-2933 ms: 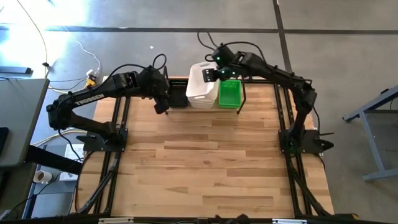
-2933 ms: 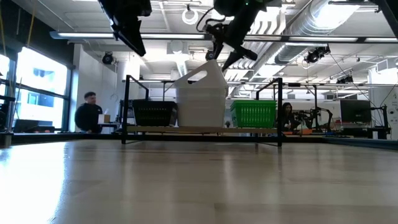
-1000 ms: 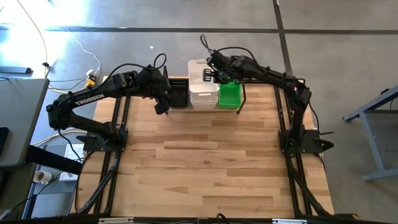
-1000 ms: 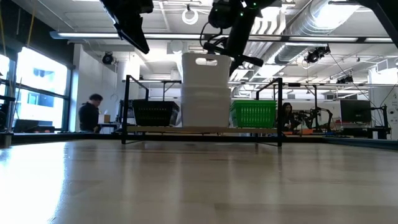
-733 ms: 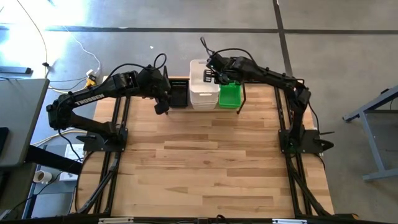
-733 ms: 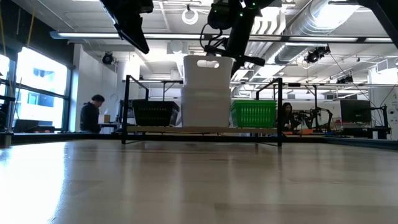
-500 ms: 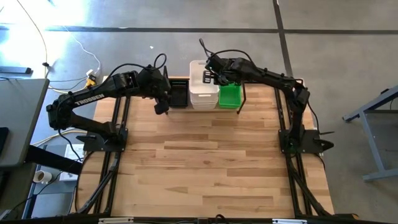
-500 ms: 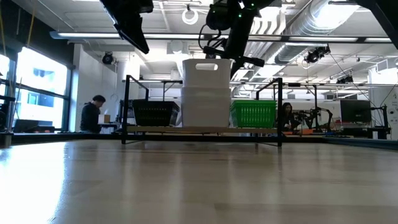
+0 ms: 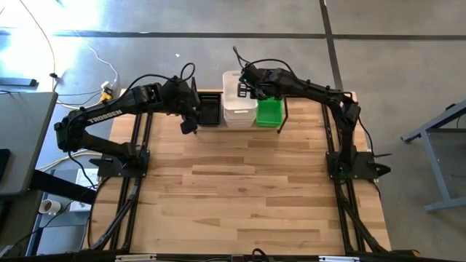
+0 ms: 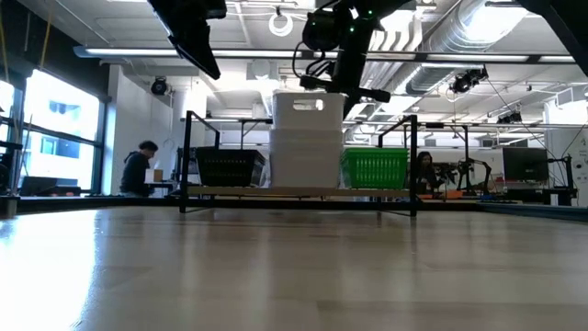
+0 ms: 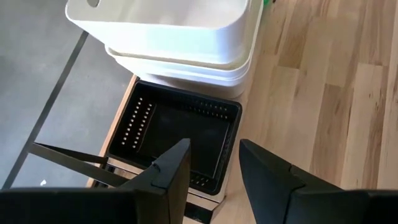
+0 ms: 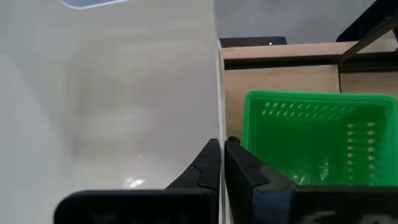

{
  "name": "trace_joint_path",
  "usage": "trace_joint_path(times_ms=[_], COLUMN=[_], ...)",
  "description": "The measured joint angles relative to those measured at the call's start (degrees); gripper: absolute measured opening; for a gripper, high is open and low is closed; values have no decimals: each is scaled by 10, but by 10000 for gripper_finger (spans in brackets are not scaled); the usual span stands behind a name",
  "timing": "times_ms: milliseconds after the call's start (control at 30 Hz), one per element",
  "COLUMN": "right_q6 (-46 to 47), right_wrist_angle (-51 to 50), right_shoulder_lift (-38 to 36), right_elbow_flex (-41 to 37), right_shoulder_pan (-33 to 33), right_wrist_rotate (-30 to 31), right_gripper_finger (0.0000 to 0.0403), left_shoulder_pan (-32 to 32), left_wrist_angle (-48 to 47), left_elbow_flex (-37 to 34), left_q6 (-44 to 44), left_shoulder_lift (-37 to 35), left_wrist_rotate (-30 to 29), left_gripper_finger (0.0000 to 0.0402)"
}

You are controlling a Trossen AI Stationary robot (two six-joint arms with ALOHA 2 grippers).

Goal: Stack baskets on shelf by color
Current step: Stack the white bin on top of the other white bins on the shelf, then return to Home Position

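The right tool point(image 12: 219, 163) pinches the top white basket's point(image 9: 238, 93) wall, stacked mid-shelf point(image 10: 299, 191). Black basket point(image 11: 174, 140) and green basket point(image 12: 311, 137) flank it. The left tool point(image 11: 214, 165) hangs parted, empty, above the black one.

Only one legible marking: white lettering "TROSSEN" along the upper link of the left arm point(image 9: 98, 114), seen in the high view, at about ten o'clock from the table's middle, running up toward the wrist. No readable labels, numbers or signs elsewhere: none on the baskets, none on the shelf, none on the right arm, nothing legible in the low view's room background or in either wrist view.
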Motion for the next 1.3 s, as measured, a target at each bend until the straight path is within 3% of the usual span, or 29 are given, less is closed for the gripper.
trace_joint_path(times_ms=[500, 833, 1033, 1300], right_q6=[-14, -115, -209, -247], right_wrist_angle=[0, -5, -20, -45], right_shoulder_lift=[0, -27, -54, -59], right_elbow_flex=[0, 0, 0, 0], right_shoulder_pan=[0, 8, 36, 78], right_wrist_rotate=[6, -23, -20, 1], right_gripper_finger=[96, 103, 103, 103], left_shoulder_pan=[0, 0, 0, 0], left_wrist_angle=[0, 0, 17, 130], left_elbow_flex=[0, 0, -37, -190], left_q6=[0, -6, -52, -140], left_shoulder_lift=[0, -12, -83, -237], left_wrist_rotate=[0, 1, 26, 45], left_gripper_finger=[129, 129, 129, 129])
